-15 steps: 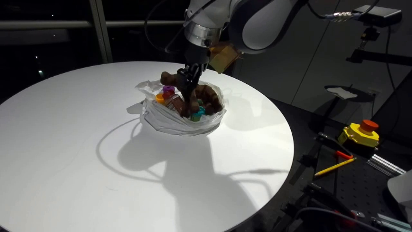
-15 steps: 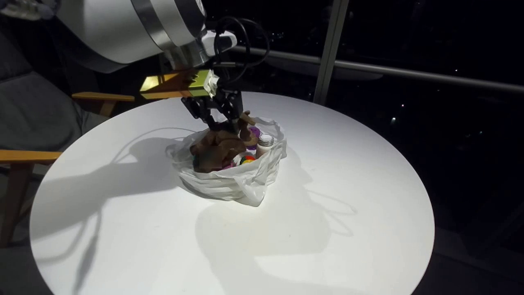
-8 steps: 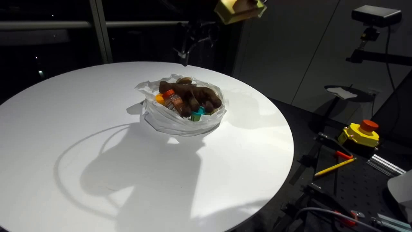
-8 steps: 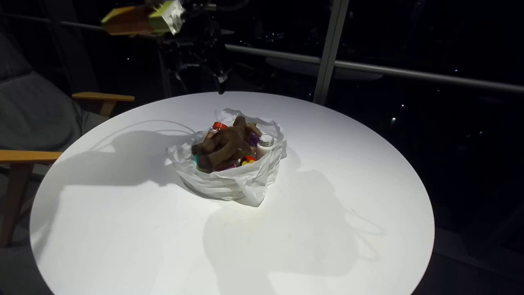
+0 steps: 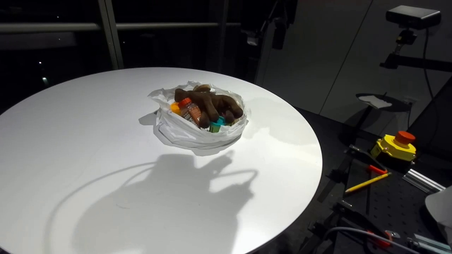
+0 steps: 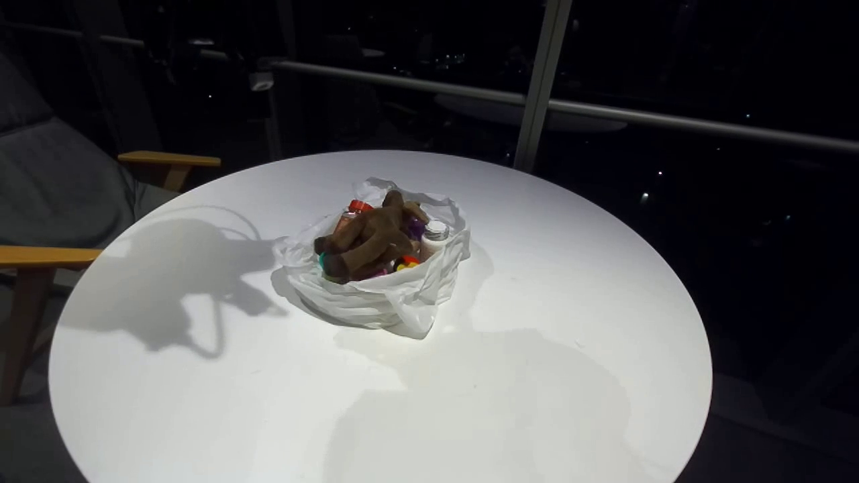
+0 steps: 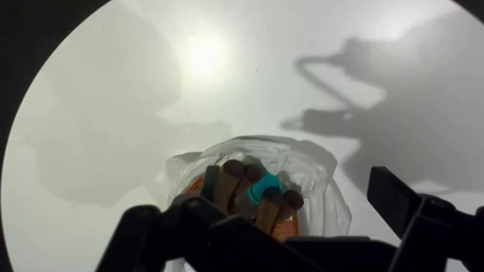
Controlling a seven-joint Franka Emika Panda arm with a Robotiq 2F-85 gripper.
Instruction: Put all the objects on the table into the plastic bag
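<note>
The white plastic bag (image 5: 197,137) stands open on the round table; it also shows in an exterior view (image 6: 402,305) and in the wrist view (image 7: 325,204). A brown plush toy (image 5: 208,100) lies on top of the other things in the bag. Around it in the bag are a red-capped bottle (image 5: 190,112), a teal-lidded container (image 5: 215,125), an orange lid (image 5: 175,108) and a white-capped bottle (image 6: 435,236). Lower contents are hidden. My gripper (image 7: 298,187) is open and empty, high above and apart from the bag; it shows dimly in an exterior view (image 5: 265,35).
The round white table (image 5: 88,116) carries the bag and arm shadows. A chair (image 6: 60,174) with wooden armrests stands beside it. A yellow box with a red button (image 5: 393,146) and a pencil (image 5: 367,182) lie on a side bench. A camera (image 5: 413,17) hangs on a stand.
My gripper has let go of the plush toy in the bag and risen well away from it, toward the chair side. The toy has settled a little lower. The bag stays in place.
</note>
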